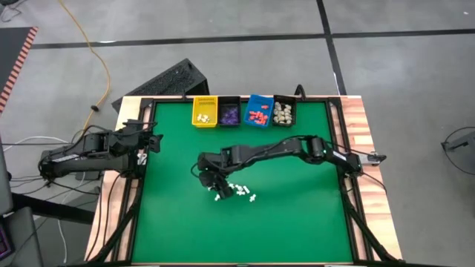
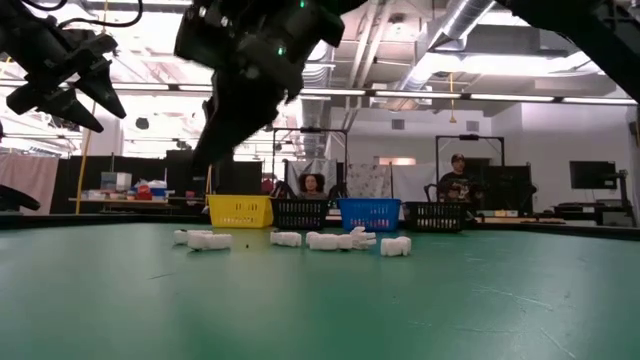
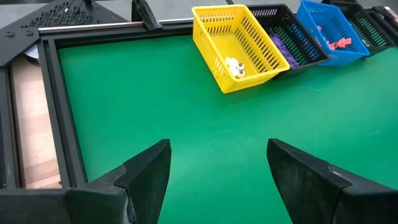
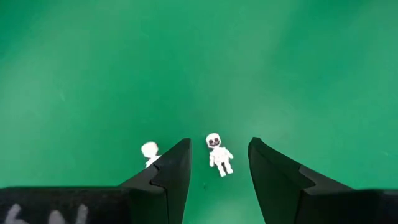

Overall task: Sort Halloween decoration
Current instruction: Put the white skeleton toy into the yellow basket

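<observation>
The left gripper was held spread open at the table's left edge, facing the yellow bin. The right gripper was angled down over the white skeleton pieces scattered mid-mat, its fingers parted. Only the right wrist view revealed 1 skeleton figure lying between those fingers, ungripped.
</observation>
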`<state>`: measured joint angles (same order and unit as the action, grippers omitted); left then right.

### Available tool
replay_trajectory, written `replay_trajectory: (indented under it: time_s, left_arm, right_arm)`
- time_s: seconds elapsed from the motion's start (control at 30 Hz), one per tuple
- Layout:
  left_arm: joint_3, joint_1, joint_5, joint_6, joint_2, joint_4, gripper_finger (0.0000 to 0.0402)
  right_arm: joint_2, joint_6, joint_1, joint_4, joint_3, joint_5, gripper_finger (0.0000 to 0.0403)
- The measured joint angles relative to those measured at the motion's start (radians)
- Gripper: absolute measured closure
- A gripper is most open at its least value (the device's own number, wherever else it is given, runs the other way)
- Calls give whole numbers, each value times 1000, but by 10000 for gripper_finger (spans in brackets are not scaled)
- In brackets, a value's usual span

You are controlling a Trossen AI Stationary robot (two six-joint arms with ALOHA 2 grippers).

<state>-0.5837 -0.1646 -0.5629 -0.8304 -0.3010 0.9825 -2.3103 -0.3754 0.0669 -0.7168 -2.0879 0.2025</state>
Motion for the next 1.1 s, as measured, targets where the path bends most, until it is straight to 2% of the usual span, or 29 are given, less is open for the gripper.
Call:
replay_trajectory:
  time_s: [0.2, 0.53, 1.1]
  left_arm:
    - [0, 0, 0, 0, 0, 0, 145]
    - [0, 0, 0, 0, 0, 0, 145]
    - [0, 0, 8, 0, 0, 7, 145]
  right_arm:
    - [1, 1, -4, 108, 47, -4, 219]
    - [-2, -59, -4, 125, 49, -4, 219]
    - [-115, -67, 4, 97, 47, 5, 220]
